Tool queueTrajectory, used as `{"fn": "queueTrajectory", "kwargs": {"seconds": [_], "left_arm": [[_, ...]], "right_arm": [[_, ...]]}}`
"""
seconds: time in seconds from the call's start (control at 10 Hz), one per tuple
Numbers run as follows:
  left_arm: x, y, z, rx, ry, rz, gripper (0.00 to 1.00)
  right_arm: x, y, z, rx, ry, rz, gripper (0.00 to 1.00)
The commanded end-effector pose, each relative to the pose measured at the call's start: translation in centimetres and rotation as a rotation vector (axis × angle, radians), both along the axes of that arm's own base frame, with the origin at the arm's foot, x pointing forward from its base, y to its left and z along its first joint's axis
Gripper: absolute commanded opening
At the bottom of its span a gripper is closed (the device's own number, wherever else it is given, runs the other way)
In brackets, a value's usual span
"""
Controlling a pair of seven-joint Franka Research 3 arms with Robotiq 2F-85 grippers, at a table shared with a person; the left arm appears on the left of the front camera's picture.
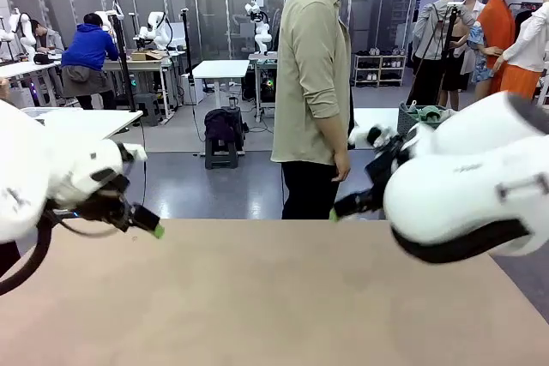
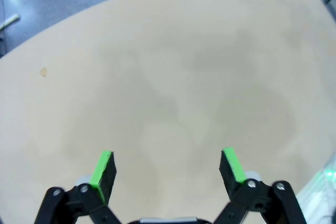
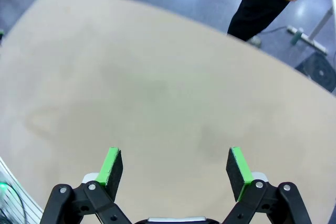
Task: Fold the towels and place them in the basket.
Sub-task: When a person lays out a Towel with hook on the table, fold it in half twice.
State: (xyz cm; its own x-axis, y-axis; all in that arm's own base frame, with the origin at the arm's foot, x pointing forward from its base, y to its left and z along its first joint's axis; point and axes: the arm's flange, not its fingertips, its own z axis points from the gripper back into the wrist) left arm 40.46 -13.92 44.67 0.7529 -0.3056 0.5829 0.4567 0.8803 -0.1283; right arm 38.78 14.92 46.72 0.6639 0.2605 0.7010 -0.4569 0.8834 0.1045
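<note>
The tan table (image 1: 274, 297) lies bare between my two arms. My left gripper (image 1: 147, 222) hovers over its far left edge, open with nothing between the green pads (image 2: 104, 167). Near the far right edge my right gripper (image 1: 341, 207) is also open and holds nothing, its jaws wide in the right wrist view (image 3: 176, 163). A dark grey mesh basket (image 1: 417, 119) stands on a white side table behind the person, with some cloth heaped in it that is too small to make out. No towels are in view on my table.
A person (image 1: 313, 83) in a pale shirt and dark trousers stands at the table's far edge, hands down at the sides; the legs (image 3: 262, 3) appear in the right wrist view. Other tables and people are farther back in the room.
</note>
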Motion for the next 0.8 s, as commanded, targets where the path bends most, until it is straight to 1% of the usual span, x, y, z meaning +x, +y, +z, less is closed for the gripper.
{"fn": "queueTrajectory", "kwargs": {"seconds": [0.0, 0.1, 0.2, 0.3, 0.4, 0.5, 0.6, 0.7], "left_arm": [[-0.3, 3.5, 3.5, -0.181, 0.047, 0.03, 1.0], [-1.2, 5.6, 5.1, -0.261, 0.083, 0.027, 1.0], [-2.2, 7.4, 6.2, -0.379, 0.11, 0.016, 1.0], [-3.3, 9.1, 6.9, -0.525, 0.126, 0.013, 1.0], [-4.9, 10.9, 7.5, -0.628, 0.142, 0.028, 1.0], [-5.6, 11.9, 7.5, -0.695, 0.159, 0.021, 1.0], [-7.1, 13.4, 7.6, -0.832, 0.177, -0.033, 1.0], [-8.4, 14.8, 7.6, -0.918, 0.16, -0.049, 1.0]], "right_arm": [[-0.9, -3.0, 2.6, 0.12, -0.051, -0.005, 1.0], [-1.8, -4.3, 3.2, 0.204, -0.067, -0.02, 1.0], [-3.2, -5.7, 4.1, 0.312, -0.081, -0.021, 1.0], [-4.7, -7.1, 4.3, 0.438, -0.065, -0.03, 1.0], [-6.6, -8.6, 4.7, 0.576, -0.038, -0.048, 1.0], [-7.7, -9.8, 4.8, 0.677, -0.023, -0.054, 1.0], [-9.6, -11.9, 4.6, 0.769, 0.003, -0.099, 1.0], [-11.3, -13.7, 4.1, 0.863, 0.019, -0.137, 1.0]]}}
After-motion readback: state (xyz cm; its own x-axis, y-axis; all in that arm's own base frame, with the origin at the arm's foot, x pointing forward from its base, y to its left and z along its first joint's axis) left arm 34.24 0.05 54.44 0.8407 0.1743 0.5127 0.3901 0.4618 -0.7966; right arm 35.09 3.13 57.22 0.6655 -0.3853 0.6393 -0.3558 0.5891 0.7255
